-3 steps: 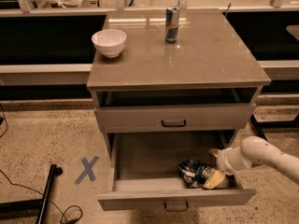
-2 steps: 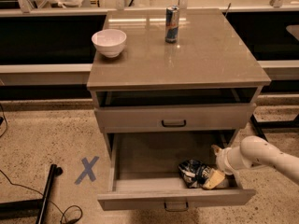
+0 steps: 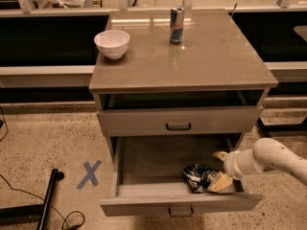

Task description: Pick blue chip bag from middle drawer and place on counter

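Note:
The blue chip bag [image 3: 197,176] lies crumpled in the front right part of the open middle drawer [image 3: 144,159]. My gripper [image 3: 221,169] reaches into the drawer from the right, at the bag's right edge. Its fingers are spread apart: one tan fingertip [image 3: 220,181] rests against the bag's right side, and the other sits further back, clear of the bag. The bag is not lifted. The counter [image 3: 211,56] tops the grey cabinet above.
A white bowl [image 3: 112,43] stands at the counter's left rear and a tall blue-and-silver can [image 3: 176,25] at its rear middle. The top drawer [image 3: 178,120] is closed. A blue tape X [image 3: 89,174] and a black pole [image 3: 48,200] are on the floor at left.

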Available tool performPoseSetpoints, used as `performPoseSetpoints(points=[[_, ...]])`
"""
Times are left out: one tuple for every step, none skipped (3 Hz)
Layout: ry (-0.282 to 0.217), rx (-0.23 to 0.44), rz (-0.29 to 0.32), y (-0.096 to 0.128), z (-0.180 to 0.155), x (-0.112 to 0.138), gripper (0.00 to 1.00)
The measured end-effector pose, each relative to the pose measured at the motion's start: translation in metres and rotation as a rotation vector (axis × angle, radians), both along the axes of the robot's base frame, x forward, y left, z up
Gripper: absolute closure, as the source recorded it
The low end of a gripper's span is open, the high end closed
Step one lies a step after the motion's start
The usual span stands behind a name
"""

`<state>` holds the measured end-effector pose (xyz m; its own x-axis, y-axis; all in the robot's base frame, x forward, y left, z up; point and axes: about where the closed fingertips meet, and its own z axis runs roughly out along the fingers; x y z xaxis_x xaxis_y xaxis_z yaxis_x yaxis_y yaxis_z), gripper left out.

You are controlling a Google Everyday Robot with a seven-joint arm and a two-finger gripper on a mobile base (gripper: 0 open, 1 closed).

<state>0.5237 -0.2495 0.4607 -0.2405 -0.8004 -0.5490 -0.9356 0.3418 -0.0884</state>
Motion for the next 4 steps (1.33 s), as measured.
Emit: performPoseSetpoints(points=[[0.006,0.006,0.0,0.001,0.002,-0.001,0.15],[0.035,0.013,-0.009,0.0,-0.01,0.001,0.16],[0.053,0.004,-0.02,-0.001,-0.024,0.006,0.16],[0.07,-0.007,-0.036,-0.006,-0.042,0.012,0.33]])
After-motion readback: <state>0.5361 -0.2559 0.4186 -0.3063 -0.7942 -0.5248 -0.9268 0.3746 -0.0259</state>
